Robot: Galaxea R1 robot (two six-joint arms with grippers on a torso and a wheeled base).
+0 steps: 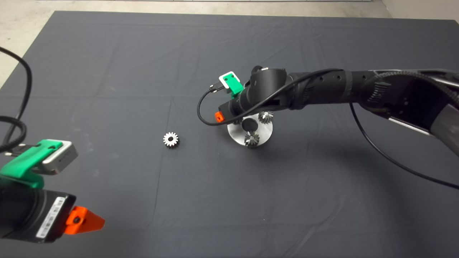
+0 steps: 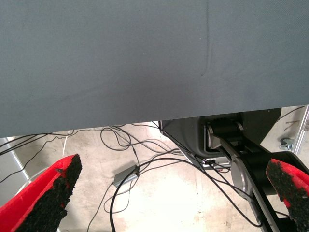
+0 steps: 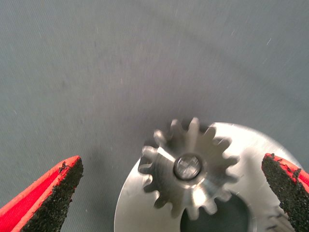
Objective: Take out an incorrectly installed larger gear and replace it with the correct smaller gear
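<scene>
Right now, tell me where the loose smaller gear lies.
In the head view the smaller gear lies flat on the dark mat, alone, left of the round steel plate and apart from it.

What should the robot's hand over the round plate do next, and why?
Probably lower straight down. The right gripper hovers open above the larger gear, which sits on its pin on the round plate, with one finger either side. It likely needs to drop around the gear before closing. The left gripper waits.
</scene>
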